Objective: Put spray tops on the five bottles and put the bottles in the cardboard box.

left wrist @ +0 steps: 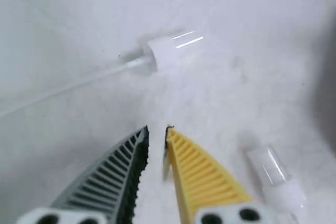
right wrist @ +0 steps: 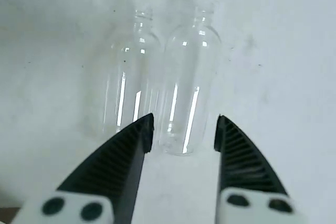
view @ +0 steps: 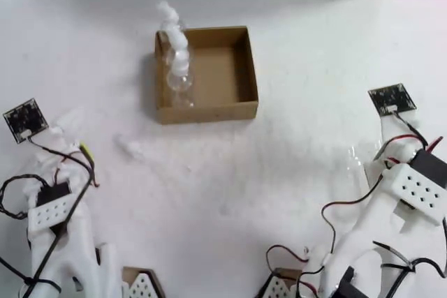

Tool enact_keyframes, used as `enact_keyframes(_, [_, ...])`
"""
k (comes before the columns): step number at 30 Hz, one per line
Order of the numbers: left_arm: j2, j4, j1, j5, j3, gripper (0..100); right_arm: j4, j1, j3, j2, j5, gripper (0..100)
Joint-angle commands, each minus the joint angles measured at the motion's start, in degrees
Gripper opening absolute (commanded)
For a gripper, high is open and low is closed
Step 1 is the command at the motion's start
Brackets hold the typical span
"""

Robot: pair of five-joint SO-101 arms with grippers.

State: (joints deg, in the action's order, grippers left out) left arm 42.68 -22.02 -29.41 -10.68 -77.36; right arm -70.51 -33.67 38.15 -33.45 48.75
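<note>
- State: right gripper point(right wrist: 184, 124) has jaws apart and empty, lined up on two bare bottles point(right wrist: 157, 90) lying side by side on the surface point(view: 279, 172). Both necks are open and point away from the jaws.
- The base of the nearer bottle point(right wrist: 186, 93) sits just ahead of the gap. The other bottle point(right wrist: 128, 85) touches it or nearly does.
- Left gripper point(left wrist: 156, 131) has jaws all but together, a sliver of gap, nothing visibly held. It hangs over a spray top point(left wrist: 170, 51) lying flat with its dip tube trailing off. A second spray top point(left wrist: 275, 179) lies beside the yellow jaw.
- Capped bottles point(view: 176, 57) are already at the left wall of the cardboard box point(view: 209, 111). Can't count them.
- Likely step: right grabs a bare bottle, left grabs a top, then the two get mated.
- Right: centre on the nearer bottle only. One jaw has to slot between the two bodies or it will shove the neighbour and roll both.
- Grip mid-body and close gently, since clear thin plastic will probably slip or flex.
- Left: open before descending. Clamp the collar of the top, not the tube, which looks too thin to hold.
- Mating: hold the bottle neck-up and feed the tube tip in first. Misalignment there is the main risk.
</note>
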Motion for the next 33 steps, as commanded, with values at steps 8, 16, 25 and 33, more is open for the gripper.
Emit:
enact_keyframes(8, [-0.2, 1.3, -0.2, -0.3, 0.3, 7, 4.8, -0.5, -5.8, 8.3, -0.8, 13.5])
enact_keyframes(16, [-0.2, 1.3, -0.2, -0.3, 0.3, 7, 4.5, -0.2, -16.9, 23.5, -5.6, 23.5])
enact_keyframes(25, [-0.2, 1.3, -0.2, -0.3, 0.3, 7, 4.7, 0.7, -22.3, 36.2, -5.9, 23.1])
enact_keyframes(33, [-0.2, 1.3, -0.2, -0.3, 0.4, 7, 4.4, 0.7, -24.0, 41.2, -5.9, 23.1])
